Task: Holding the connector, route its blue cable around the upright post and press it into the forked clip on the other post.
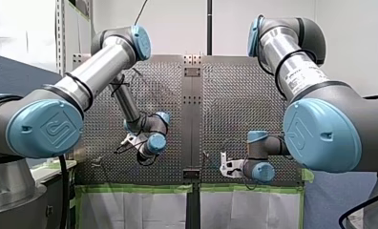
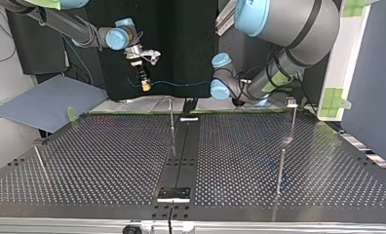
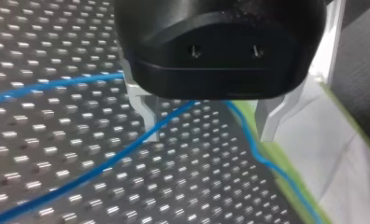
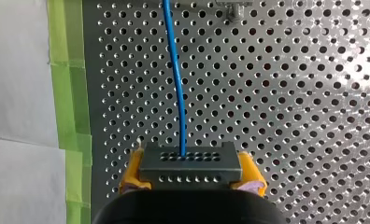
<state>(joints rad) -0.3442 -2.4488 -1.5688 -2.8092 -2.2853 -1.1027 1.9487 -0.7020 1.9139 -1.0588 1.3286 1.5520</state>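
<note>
Perforated metal table (image 2: 108, 161) edged with green tape (image 4: 66, 93), 2 robot arms reaching over it from the far side in the top view.

My right gripper (image 4: 190, 171) hangs above the table's back edge, its yellow pads (image 4: 251, 175) clamped on both sides of a grey connector (image 4: 188, 161). A thin blue cable (image 4: 176, 79) leaves the connector's face and runs ahead over the holes. My left gripper (image 3: 209, 123) sits low over the table with its 2 metal fingers (image 3: 145, 109) apart and gripping nothing; the cable loops loosely past and beneath them.

An upright post (image 2: 171, 122) stands near the table's middle in the top view. A second post (image 2: 293, 124), well apart at that view's right, carries a small head (image 2: 292, 103), which may be the clip.

Risks, as I judge them:
- The slack cable could snag on the open left fingers when the connector is carried away.
- A cable pulled tight around the post could twist or drag the connector out of the pads.
- A thin, springy cable could ride up over the post's top or miss the fork.

Hard to make out:
- The head's fork shape is too small to confirm.
- The cable's far end is out of sight.
- Whether the cable touches a left finger cannot be told.
- In the top view my left gripper is hidden behind its wrist.
</note>
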